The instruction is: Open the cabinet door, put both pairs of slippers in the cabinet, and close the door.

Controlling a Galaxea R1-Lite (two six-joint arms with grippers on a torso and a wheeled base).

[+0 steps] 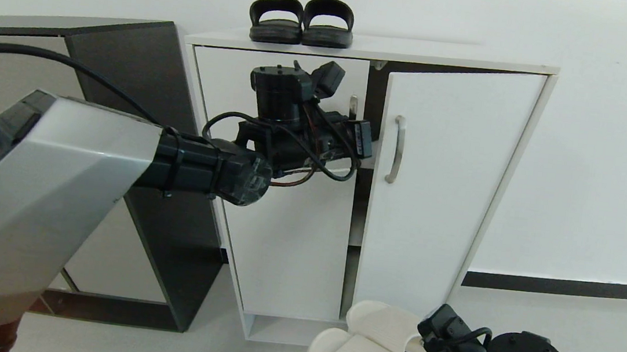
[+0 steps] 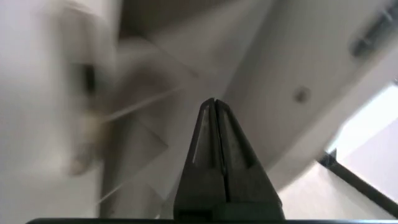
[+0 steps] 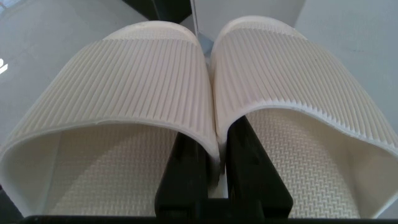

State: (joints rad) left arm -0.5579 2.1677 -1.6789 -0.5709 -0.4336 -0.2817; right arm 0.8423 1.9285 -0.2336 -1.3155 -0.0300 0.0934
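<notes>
Now the right gripper (image 3: 216,163) fingers clench the cream slippers (image 3: 143,74) by their touching inner sides, low before the cabinet (image 1: 454,59). Black slippers (image 1: 302,20) sit on top. The left gripper (image 2: 214,109), fingers pressed together empty, is beside the left door (image 1: 283,243); the right door (image 1: 441,183) stands ajar.

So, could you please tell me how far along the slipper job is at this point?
Done: the right door stands ajar, a dark gap showing beside the left door. In hand: the right tool is shut on the white slippers, low before the cabinet; the left tool, shut, is by the left door's handle. Left: both pairs go inside, the black slippers being on the cabinet top, then closing.
</notes>
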